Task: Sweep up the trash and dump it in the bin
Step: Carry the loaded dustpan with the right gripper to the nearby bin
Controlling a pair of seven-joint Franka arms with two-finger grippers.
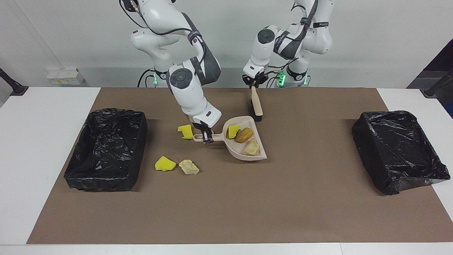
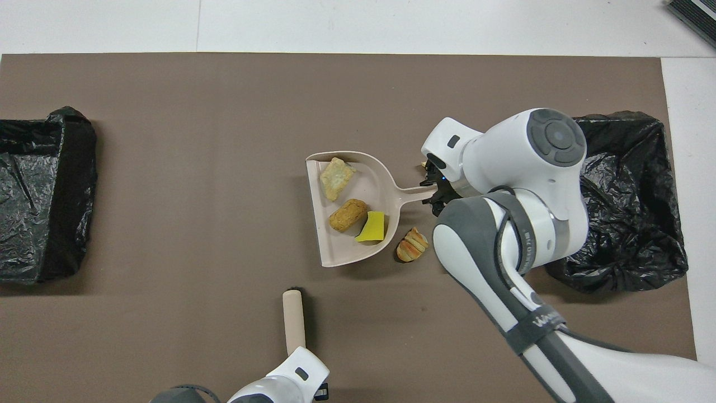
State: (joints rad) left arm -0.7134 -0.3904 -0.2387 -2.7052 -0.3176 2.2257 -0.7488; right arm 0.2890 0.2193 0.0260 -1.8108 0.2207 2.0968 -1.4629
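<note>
While the left pincer [image 1: 253, 85] sits pinched on the brush [image 1: 256, 102] handle at upper centre of the facing view, the right pincer [image 1: 207, 136] is clamped on the dustpan [image 1: 244, 154] handle mid-frame. Three trash scraps [image 1: 243, 134] ride in it, three more [image 1: 177, 164] lie on the tabletop lower left.

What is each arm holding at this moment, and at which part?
The right claw holds the dustpan by its handle. The left claw holds the brush by the end of its handle.
</note>
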